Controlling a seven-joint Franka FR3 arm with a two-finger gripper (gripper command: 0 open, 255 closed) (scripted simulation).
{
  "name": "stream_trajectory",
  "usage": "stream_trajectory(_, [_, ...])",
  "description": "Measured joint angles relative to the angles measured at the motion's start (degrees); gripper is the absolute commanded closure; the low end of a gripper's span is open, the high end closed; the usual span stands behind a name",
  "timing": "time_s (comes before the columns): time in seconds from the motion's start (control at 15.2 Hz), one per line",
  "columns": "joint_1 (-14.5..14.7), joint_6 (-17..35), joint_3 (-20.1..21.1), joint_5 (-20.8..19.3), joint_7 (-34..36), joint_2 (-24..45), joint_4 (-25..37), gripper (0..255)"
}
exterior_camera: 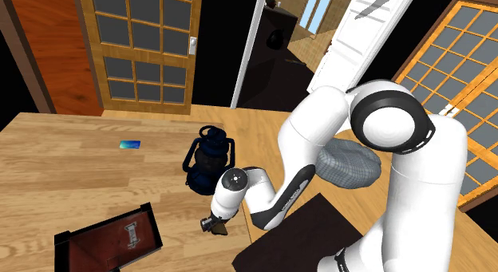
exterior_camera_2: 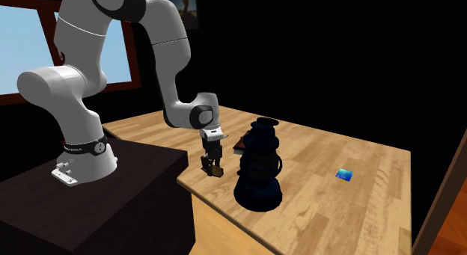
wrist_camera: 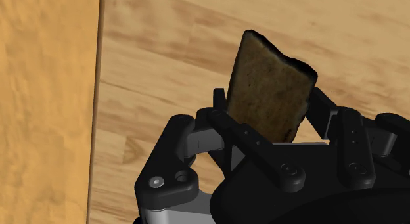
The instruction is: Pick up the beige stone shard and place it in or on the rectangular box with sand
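Observation:
A flat brown-beige stone shard [wrist_camera: 271, 85] stands up between my black fingers [wrist_camera: 222, 116], which clasp it on both sides. My gripper [exterior_camera: 214, 224] hangs just above the wooden table near its front edge, beside the stand. The shard [exterior_camera_2: 217, 171] shows as a small brown piece at the fingertips of the gripper [exterior_camera_2: 213, 168]. The rectangular box [exterior_camera: 76, 248], dark-rimmed with a reddish-brown inside, lies on the table toward the shoulder view's lower left, a short way from the gripper.
A dark blue lantern [exterior_camera: 209, 160] stands right behind the gripper and close to it, tall in the second exterior view [exterior_camera_2: 258, 167]. A small blue card [exterior_camera: 130, 144] lies farther out on the table. A grey rounded lump [exterior_camera: 347, 164] sits behind the arm. The table edge [wrist_camera: 98, 104] runs near the gripper.

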Motion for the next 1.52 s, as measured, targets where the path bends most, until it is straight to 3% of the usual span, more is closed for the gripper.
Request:
stream_trajectory(0.53, [-0.34, -0.20, 0.38, 0.39, -0.38, -0.46, -0.29, 255])
stream_trajectory(1.52, [-10.78, -7.16, 13.54, 16.77, -14.47, -13.71, -6.24, 255])
